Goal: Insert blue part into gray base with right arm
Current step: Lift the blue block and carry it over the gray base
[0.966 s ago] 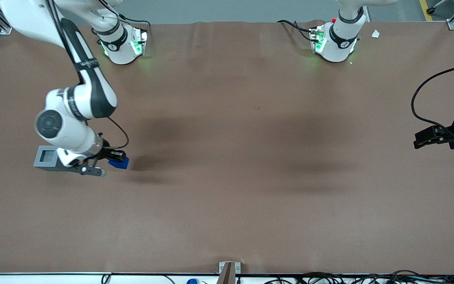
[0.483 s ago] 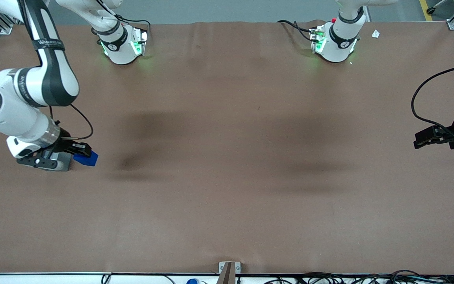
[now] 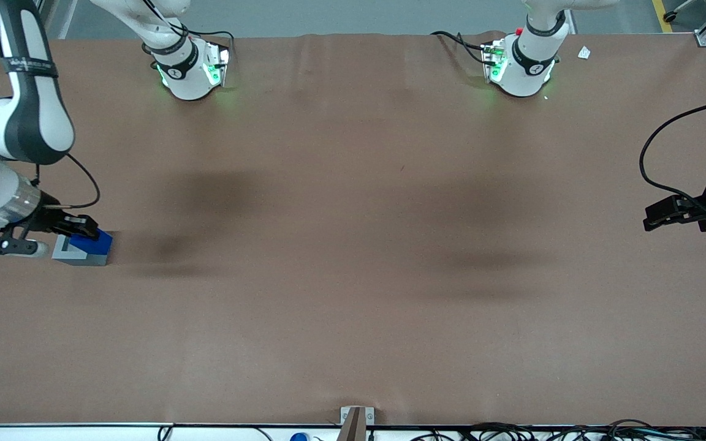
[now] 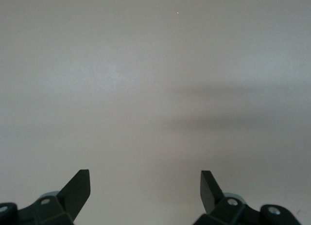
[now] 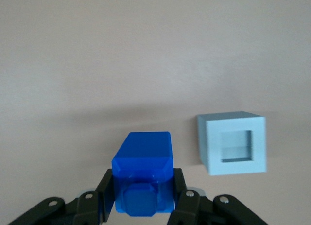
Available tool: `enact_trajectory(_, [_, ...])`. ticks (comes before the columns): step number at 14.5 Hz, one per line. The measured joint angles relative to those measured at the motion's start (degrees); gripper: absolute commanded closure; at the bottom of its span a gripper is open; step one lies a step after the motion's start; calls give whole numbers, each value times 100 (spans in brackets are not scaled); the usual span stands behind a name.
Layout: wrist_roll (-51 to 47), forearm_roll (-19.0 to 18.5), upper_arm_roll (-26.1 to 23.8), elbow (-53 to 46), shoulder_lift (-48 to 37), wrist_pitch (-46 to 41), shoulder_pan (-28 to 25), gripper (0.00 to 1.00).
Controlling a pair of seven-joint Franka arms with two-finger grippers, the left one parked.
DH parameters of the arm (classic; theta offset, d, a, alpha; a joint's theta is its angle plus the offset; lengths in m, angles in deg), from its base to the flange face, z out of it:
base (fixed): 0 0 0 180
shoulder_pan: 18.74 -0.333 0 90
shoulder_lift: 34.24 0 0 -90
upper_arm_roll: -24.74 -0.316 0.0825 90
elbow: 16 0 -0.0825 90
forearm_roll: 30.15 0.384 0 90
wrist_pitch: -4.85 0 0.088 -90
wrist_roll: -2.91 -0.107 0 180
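My right arm's gripper hangs near the working arm's end of the table, shut on the blue part. In the front view the blue part overlaps the top of the gray base, which rests on the mat. The right wrist view shows the blue part clamped between both black fingers of the gripper, its stud pointing at the camera. The gray base sits apart from it, beside it, with its square recess showing open and unfilled.
Brown mat covers the table. Two arm bases stand at the edge farthest from the front camera. The parked arm's black gripper and looping cables hang at its end of the table. A metal bracket sits at the near edge.
The gripper carried the blue part toward the working arm's end of the table, from beside the gray base to overlapping its top in the front view. The base stayed put.
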Motion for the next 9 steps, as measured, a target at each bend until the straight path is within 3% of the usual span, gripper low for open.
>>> enact_trajectory(9, [916, 0, -1, 23, -57, -225, 785, 98])
